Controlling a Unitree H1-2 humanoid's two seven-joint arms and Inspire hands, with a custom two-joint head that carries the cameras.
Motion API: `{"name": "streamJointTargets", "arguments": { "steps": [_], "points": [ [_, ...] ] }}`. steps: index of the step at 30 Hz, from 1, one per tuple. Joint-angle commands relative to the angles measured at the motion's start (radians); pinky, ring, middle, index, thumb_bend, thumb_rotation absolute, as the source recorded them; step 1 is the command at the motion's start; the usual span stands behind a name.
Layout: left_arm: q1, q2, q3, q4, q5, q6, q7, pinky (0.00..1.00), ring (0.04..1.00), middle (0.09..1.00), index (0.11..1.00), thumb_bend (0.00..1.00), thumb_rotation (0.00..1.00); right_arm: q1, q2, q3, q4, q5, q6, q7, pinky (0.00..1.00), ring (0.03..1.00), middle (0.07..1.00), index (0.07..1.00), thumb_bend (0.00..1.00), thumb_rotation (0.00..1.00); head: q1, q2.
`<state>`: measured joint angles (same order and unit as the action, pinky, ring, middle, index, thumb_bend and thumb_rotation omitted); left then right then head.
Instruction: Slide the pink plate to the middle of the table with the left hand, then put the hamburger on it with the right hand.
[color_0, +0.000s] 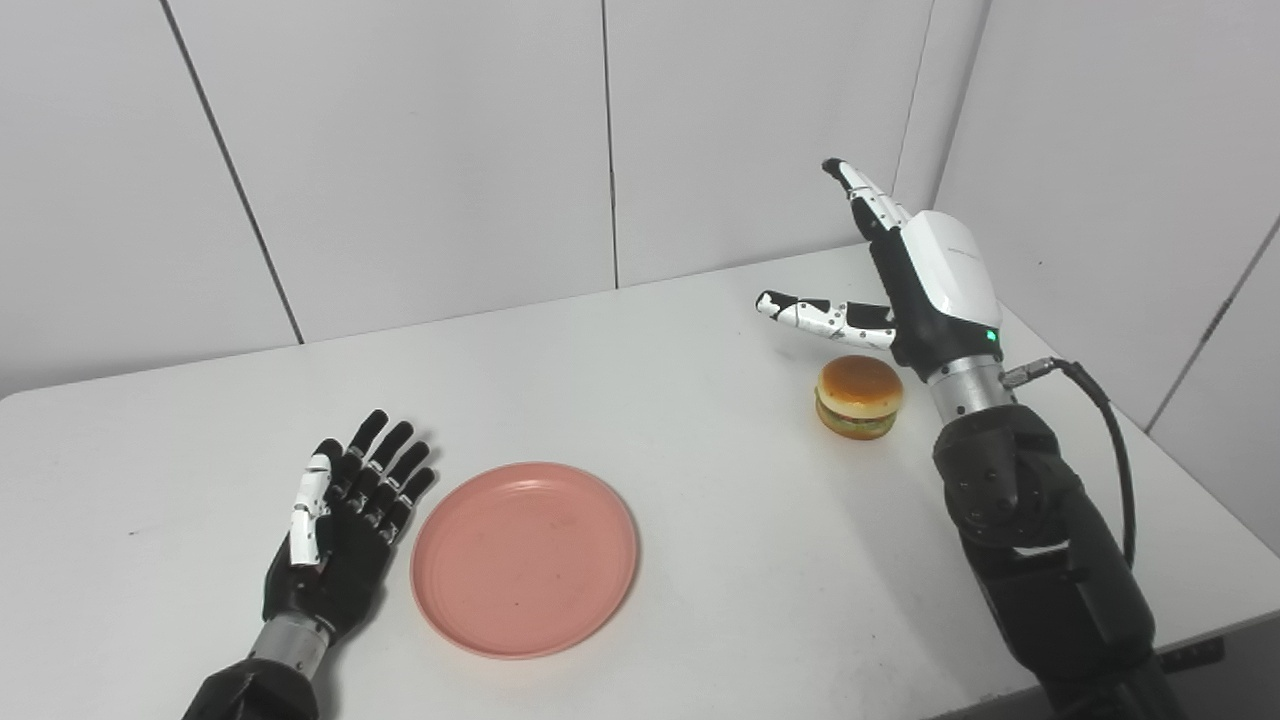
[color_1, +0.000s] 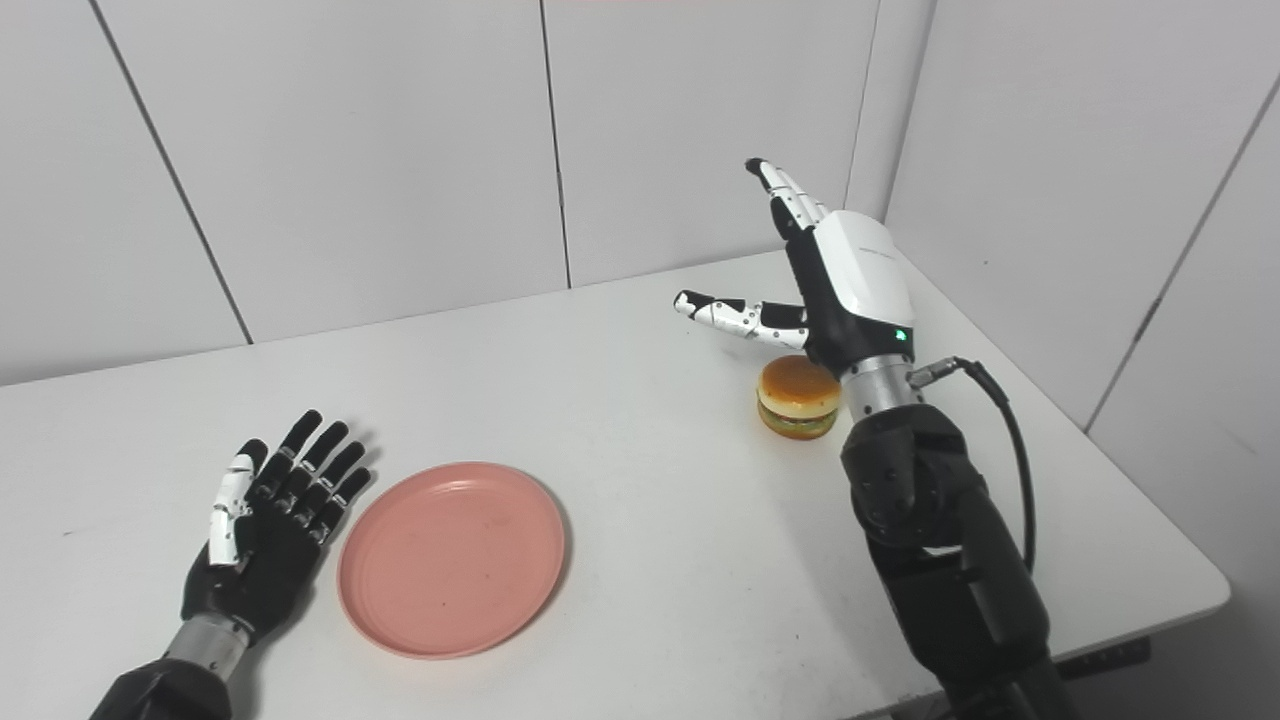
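White table (color_0: 700, 480), pale panelled walls behind. Left hand (color_0: 340, 520): palm up, fingers spread, holding nothing; pink plate (color_0: 525, 558) just beside its right edge. Right hand (color_0: 920, 280): raised, fingers extended, thumb out, holding nothing; hamburger (color_0: 859, 396) below it, beside the wrist, apart from the plate.

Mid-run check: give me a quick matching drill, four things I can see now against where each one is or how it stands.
Things:
1. pink plate
2. hamburger
3. left hand
4. right hand

States:
A. raised above the table, fingers spread
B. open, palm up, beside the plate
C. empty, near the front edge
D. on the table under the raised hand

Pairs: 1-C, 2-D, 3-B, 4-A
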<state>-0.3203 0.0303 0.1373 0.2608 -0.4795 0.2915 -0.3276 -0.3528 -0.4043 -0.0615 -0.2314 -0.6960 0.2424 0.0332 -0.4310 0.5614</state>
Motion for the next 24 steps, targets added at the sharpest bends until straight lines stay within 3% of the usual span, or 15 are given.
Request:
{"name": "streamJointTargets", "arguments": {
  "steps": [1, 8, 24],
  "points": [
    [0.009, 0.017, 0.006, 0.033, 0.004, 0.017, 0.01, 0.96, 0.941, 0.947, 0.939, 0.33, 1.0, -0.049, -0.044, -0.014, -0.016, -0.028, 0.039, 0.016, 0.73, 0.875, 0.94, 0.951, 0.86, 0.64, -0.001, 0.001],
    [0.008, 0.02, 0.011, 0.025, 0.007, 0.026, 0.031, 0.94, 0.923, 0.924, 0.917, 0.34, 1.0, -0.046, -0.105, -0.003, 0.026, -0.072, 0.137, 0.104, 0.66, 0.859, 0.976, 0.996, 0.9, 0.59, -0.006, 0.004],
    [0.011, 0.029, 0.02, 0.002, -0.013, 0.062, 0.048, 0.95, 0.924, 0.926, 0.915, 0.34, 1.0, -0.006, -0.117, 0.013, 0.118, -0.076, 0.185, 0.113, 0.69, 0.902, 0.985, 0.999, 1.0, 0.66, -0.014, 0.022]
  ]
}}
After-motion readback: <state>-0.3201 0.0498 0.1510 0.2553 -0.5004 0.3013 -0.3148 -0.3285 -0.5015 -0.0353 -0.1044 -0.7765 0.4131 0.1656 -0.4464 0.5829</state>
